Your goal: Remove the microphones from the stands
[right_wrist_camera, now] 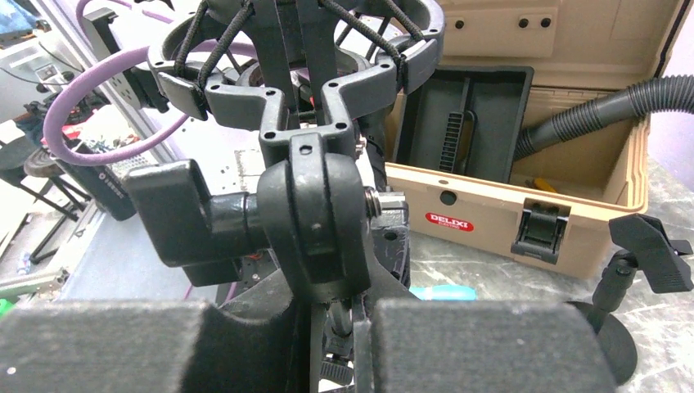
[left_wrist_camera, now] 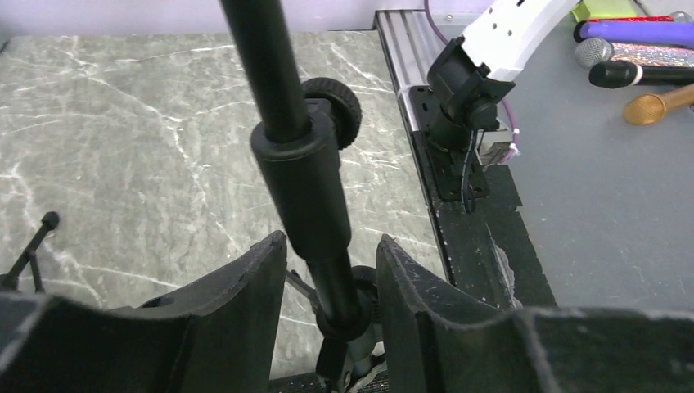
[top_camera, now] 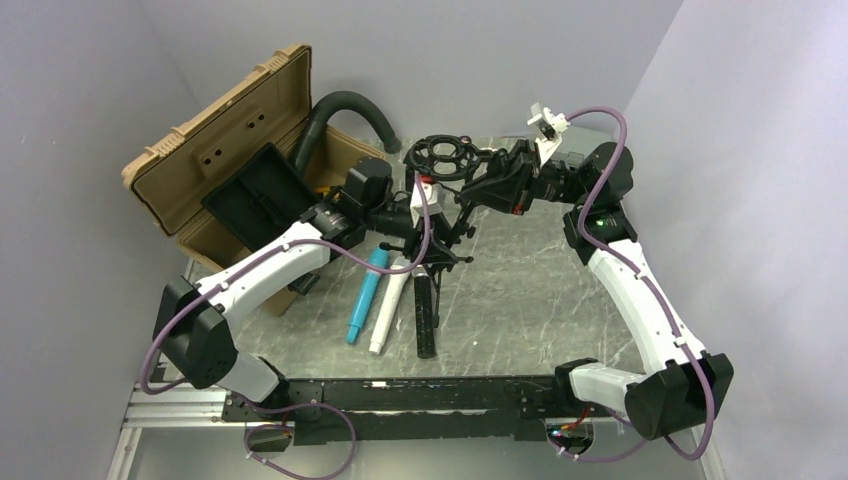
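Case [top_camera: 205,135] lies open beside stand [left_wrist_camera: 299,172], holding black tray [top_camera: 255,190], corrugated hose [top_camera: 335,105].

You're looking at a tan case [top_camera: 215,150] sitting open at 10 o'clock on the marble table [top_camera: 540,300], its lid leaning back. A black ribbed hose [top_camera: 345,101] is arching out of it toward 12, and a black tray [top_camera: 255,190] is sitting propped inside. A blue cylinder [top_camera: 365,295] and a white cylinder [top_camera: 388,310] are lying side by side near centre, ends pointing 1 and 7. Loose handheld mics [left_wrist_camera: 638,74] are lying off the table on a grey surface.
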`<state>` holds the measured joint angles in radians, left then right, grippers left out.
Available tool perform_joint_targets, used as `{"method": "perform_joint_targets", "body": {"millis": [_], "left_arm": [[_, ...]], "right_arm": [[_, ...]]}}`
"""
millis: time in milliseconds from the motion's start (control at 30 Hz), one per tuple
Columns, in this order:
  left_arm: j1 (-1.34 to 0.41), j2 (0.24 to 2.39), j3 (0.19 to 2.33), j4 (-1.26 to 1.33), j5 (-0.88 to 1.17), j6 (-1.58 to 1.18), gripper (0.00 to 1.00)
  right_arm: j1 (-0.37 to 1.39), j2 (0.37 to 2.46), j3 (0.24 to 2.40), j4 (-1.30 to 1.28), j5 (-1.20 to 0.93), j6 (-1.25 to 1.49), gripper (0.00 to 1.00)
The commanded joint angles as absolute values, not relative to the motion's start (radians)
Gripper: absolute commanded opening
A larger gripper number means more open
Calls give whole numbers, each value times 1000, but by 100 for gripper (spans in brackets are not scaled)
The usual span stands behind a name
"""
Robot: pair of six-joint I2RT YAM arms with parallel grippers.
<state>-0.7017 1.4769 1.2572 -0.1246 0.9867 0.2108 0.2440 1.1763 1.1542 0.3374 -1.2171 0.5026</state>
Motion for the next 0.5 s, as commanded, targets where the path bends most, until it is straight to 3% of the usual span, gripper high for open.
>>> {"method": "perform_joint_targets", "body": {"millis": [0, 67, 167, 267, 300, 400, 433, 467], "left_arm": [[-713, 1490, 1304, -114, 1066, 176, 43], [-714, 1503, 1319, -121, 1077, 161, 31], [-713, 1522, 1345, -138, 1092, 143, 3], [-714, 1521, 1357, -139, 1094, 119, 0], [-713, 1516, 1358, -135, 1093, 110, 0], [-711, 1492, 1342, -92, 1079, 58, 0], [-710, 1482, 1335, -76, 1071, 37, 0], [-709, 1474, 1327, -56, 1063, 15, 0]], "right_arm": [[236, 1134, 1158, 438, -1218, 524, 0], [234, 1127, 1150, 440, -1215, 522, 0], [232, 1120, 1137, 444, -1209, 519, 0], [230, 1113, 1135, 399, -1194, 482, 1], [230, 1111, 1139, 367, -1183, 462, 8], [230, 1103, 1148, 242, -1142, 380, 62], [229, 1097, 1146, 209, -1129, 354, 75], [229, 1090, 1137, 181, -1119, 329, 80]]}}
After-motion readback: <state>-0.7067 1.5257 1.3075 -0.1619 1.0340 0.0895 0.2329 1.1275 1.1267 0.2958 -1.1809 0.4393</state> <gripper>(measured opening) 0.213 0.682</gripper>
